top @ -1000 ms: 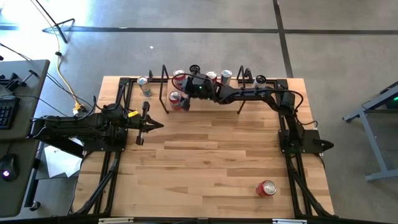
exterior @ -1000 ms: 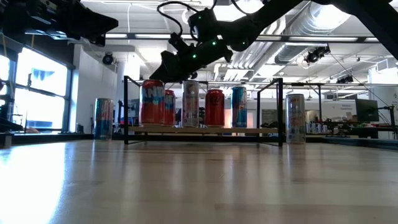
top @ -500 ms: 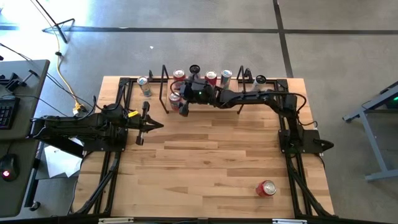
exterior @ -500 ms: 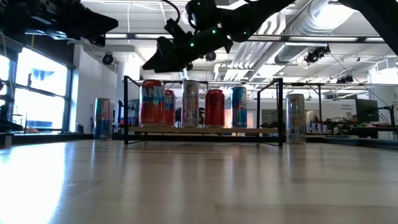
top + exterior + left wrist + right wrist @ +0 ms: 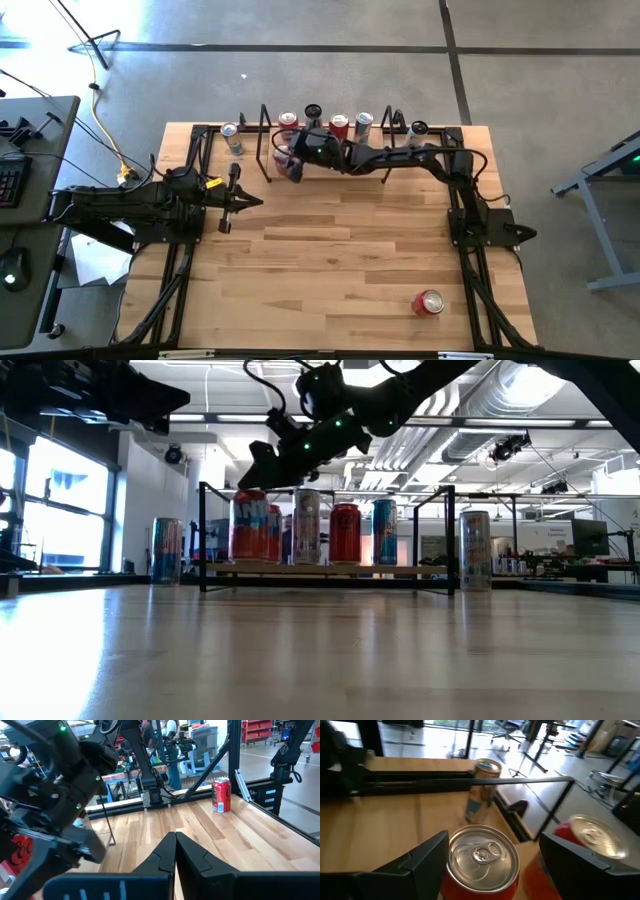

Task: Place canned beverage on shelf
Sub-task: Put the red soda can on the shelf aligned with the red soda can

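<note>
Item: red can (image 5: pixel 481 860), upright at the left end of the shelf (image 5: pixel 330 569), beside another red can (image 5: pixel 587 840). My right pincer (image 5: pixel 292 160) hovers above it, released, fingers wide astride the lid. My left pincer (image 5: pixel 226 201) waits clenched over the tabletop (image 5: pixel 340 260).

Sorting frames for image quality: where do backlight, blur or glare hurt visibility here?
Low view: bright windows and ceiling lights behind leave the right gripper a dark silhouette, and the table shows sheen. Right wrist view: the near red can is fairly sharp, while the slim can behind is smeared. Left wrist view: the other arm is blurred. High view: evenly lit, sharp.
</note>
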`<act>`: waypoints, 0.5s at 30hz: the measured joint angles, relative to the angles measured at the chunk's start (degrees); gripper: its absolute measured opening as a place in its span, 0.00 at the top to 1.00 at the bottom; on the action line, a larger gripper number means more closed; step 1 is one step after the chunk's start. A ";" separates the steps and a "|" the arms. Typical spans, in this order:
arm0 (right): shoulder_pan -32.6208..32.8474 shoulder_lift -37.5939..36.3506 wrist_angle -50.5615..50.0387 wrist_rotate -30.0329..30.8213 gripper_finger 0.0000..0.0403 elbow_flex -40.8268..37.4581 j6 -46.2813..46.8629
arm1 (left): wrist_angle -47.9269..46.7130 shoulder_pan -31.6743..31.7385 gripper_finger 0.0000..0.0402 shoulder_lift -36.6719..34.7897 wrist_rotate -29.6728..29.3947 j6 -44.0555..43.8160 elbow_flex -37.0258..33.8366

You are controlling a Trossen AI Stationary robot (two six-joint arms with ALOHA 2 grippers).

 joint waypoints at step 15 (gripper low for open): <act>-1.75 -0.41 2.30 0.20 0.27 -0.04 -2.16 | -0.39 0.00 1.00 0.00 0.02 -0.07 0.00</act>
